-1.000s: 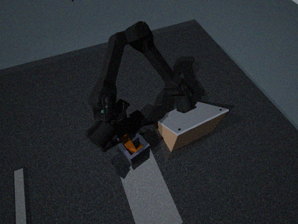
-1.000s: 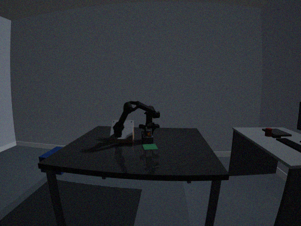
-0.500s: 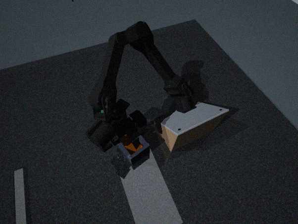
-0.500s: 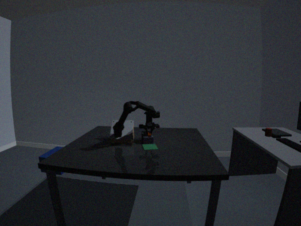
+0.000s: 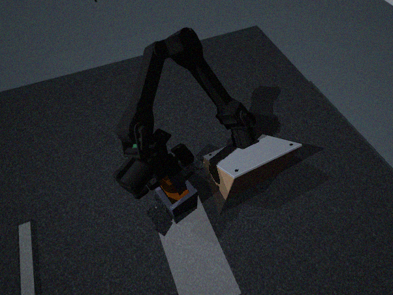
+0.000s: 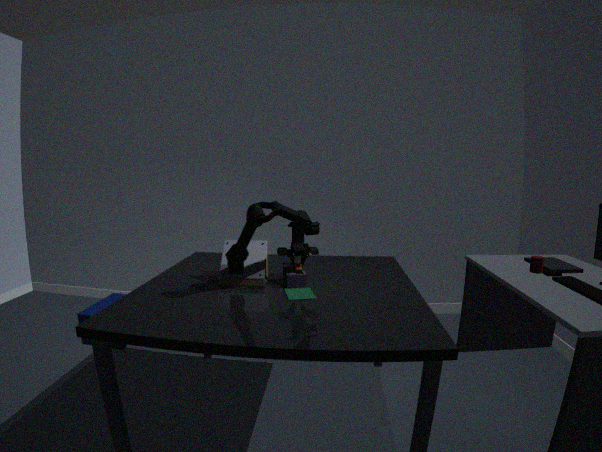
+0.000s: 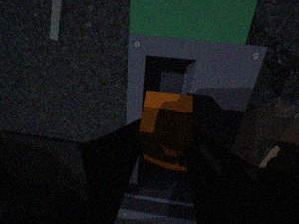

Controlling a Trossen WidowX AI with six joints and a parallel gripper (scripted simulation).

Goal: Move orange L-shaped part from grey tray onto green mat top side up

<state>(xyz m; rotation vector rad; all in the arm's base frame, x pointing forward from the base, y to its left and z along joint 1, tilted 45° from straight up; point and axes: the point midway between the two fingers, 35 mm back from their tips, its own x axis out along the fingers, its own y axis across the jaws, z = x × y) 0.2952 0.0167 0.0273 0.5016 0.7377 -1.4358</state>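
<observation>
The raised end of the orange L-shaped part (image 7: 166, 129) is being pinched by the black parallel-jaw gripper (image 7: 164, 148) over the grey tray (image 7: 219, 69) (lifting and placing on the flat green mat (image 7: 191, 19) not yet done).

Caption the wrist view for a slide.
Hand pinching the tipped-up orange part over the grey tray, green mat beyond.

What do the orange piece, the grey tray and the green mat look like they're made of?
Orange part: probably hard plastic, with crisp edges and a flat matte colour. Grey tray: matte plastic or painted metal, with small screw-like dots at its corners. Green mat: a thin, flat, dull sheet, perhaps rubber or felt.
</observation>
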